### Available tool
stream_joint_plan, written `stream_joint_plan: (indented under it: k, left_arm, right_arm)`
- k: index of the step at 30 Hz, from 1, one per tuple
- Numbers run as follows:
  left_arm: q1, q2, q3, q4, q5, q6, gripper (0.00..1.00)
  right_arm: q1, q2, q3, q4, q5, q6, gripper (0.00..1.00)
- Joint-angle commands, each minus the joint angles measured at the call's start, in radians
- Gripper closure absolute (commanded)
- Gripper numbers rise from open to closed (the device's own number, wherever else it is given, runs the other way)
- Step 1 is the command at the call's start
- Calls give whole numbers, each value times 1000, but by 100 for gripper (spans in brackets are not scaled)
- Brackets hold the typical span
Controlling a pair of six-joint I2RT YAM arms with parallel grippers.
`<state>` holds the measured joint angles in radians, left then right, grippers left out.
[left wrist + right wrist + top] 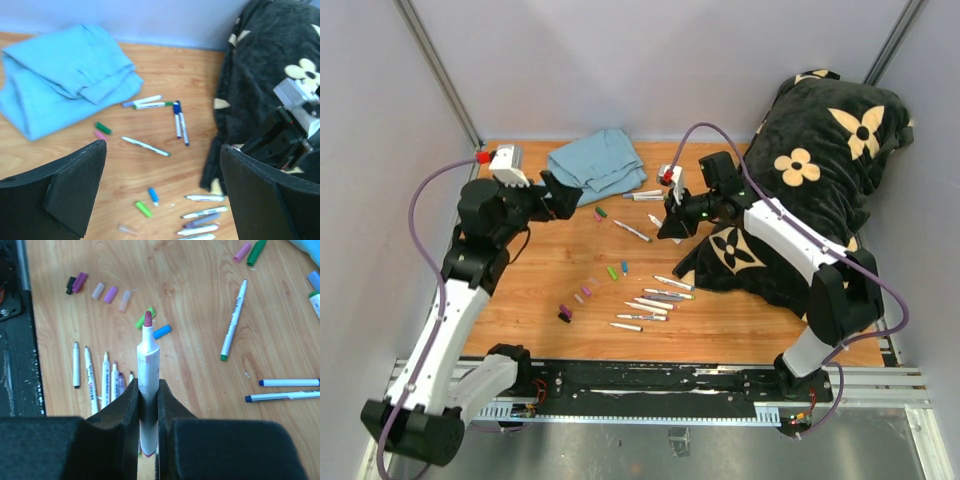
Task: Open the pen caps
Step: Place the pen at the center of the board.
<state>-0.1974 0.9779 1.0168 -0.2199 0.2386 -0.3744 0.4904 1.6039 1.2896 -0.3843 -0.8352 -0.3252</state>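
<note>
Right gripper (148, 387), own wrist view: we log it clenched on the barrel of a red-tipped marker (148, 350), tip bare and pointing away from the palm. Loose pen caps (111, 294) lie scattered on the bench (200, 280) beyond it.

Left gripper (162, 152), own wrist view: jaws spread wide, nothing between them. Capped markers (148, 103) lie ahead beside the blue cloth (65, 75). Two run along the far edge and two run near-to-far.

Overhead view: those capped markers sit by the bench's far edge, between both grippers and nearer the right. We judge the free left arm must reach rightward for one.
</note>
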Motion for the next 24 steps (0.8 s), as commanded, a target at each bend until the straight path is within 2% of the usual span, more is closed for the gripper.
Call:
stream_joint_plan:
  k: [1, 4, 6, 9, 24]
  left_arm:
    - [6, -164, -169, -10, -188, 169, 1]
    - [6, -295, -320, 106, -237, 197, 0]
    - [6, -350, -369, 135, -277, 221, 1]
    - [6, -381, -371, 114, -320, 229, 1]
    - [6, -404, -375, 111, -322, 234, 1]
  right_arm:
    - [52, 76, 89, -74, 88, -54, 87]
    - [72, 140, 156, -123, 126, -76, 86]
    - [81, 186, 206, -157, 152, -89, 86]
    - [99, 259, 281, -194, 208, -98, 86]
    - [207, 671, 695, -260, 441, 18, 86]
